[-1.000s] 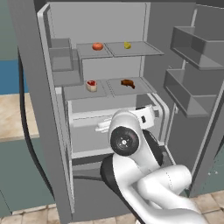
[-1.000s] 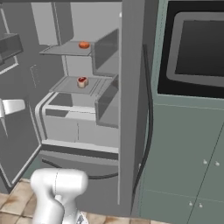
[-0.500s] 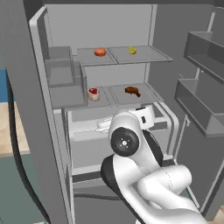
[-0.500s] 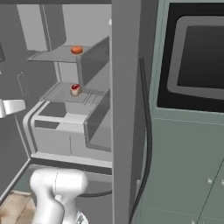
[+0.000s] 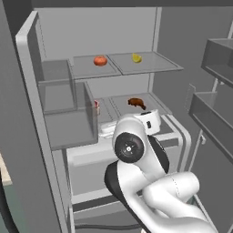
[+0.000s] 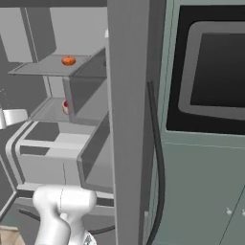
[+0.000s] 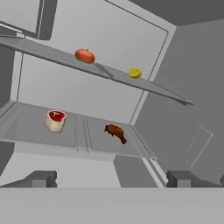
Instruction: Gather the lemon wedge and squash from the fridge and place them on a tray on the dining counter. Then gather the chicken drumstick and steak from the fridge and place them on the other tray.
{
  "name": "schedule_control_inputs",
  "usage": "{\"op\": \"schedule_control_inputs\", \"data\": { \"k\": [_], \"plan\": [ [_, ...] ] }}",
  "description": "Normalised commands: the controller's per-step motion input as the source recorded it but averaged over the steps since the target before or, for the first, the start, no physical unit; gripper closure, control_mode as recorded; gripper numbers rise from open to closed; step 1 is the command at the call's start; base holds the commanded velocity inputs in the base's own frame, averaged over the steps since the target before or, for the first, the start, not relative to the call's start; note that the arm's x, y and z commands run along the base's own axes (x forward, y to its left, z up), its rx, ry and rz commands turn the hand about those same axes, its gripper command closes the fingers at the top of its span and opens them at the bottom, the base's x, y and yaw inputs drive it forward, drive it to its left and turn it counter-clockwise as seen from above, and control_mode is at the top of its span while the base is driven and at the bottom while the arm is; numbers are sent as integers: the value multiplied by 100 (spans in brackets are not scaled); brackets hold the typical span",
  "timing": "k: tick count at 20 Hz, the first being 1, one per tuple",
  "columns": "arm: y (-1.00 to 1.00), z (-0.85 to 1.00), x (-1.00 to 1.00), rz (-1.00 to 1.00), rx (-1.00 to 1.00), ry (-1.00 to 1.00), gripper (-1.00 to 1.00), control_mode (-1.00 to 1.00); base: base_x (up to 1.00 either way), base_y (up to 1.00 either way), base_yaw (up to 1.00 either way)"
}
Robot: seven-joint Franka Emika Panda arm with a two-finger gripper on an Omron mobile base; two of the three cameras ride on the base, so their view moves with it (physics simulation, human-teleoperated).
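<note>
Hand view is showing the gripper (image 7: 111, 178) gaping wide, holding nothing; lemon wedge (image 7: 134, 73) is sitting at one o'clock on the upper shelf (image 7: 48, 53), squash (image 7: 85, 55) at eleven. Reaching up, the fingers risk striking the shelf's edge

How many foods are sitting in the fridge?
4. Upper shelf: orange-red round squash left, yellow lemon wedge right. Lower shelf: red-and-white raw steak left, brown chicken drumstick right. Closed drawers might hide more.
</note>
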Motion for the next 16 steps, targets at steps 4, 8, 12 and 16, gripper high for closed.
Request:
{"op": "schedule_control_inputs", "data": {
  "k": [4,8,12,16],
  "plan": [
    [0,0,0,0,0,0,-100,100,56,12,-18],
    [0,0,0,0,0,0,-100,100,62,12,-14],
    [1,-1,8,0,-1,-2,-100,-100,8,2,0],
    [-49,-4,26,1,8,0,-100,-100,0,0,0]
  ]
}}
